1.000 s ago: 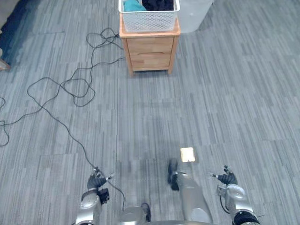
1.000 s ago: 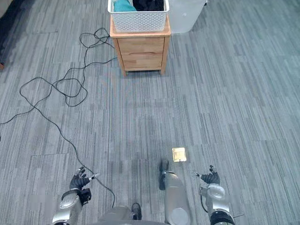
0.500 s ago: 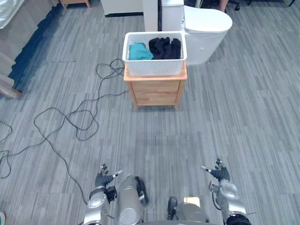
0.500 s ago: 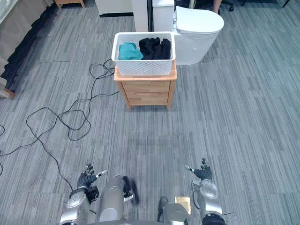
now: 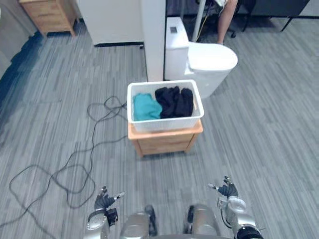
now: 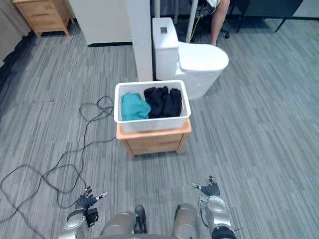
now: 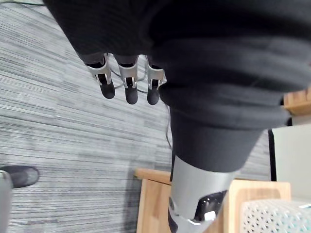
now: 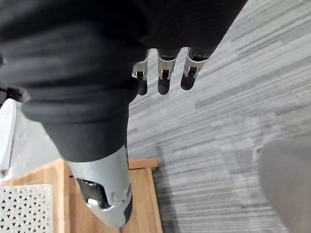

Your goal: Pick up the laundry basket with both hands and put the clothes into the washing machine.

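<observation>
Wooden cabinet (image 5: 164,138) – white basket (image 5: 163,122) atop – grey floor (image 5: 259,134).

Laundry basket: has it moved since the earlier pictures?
No. The laundry basket still sits on top of the wooden cabinet, as before; only the camera has shifted.

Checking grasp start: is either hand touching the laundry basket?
Apart. In the left eye view the left hand and right hand hang low, with open carpet between them and the laundry basket on its wooden cabinet.
</observation>
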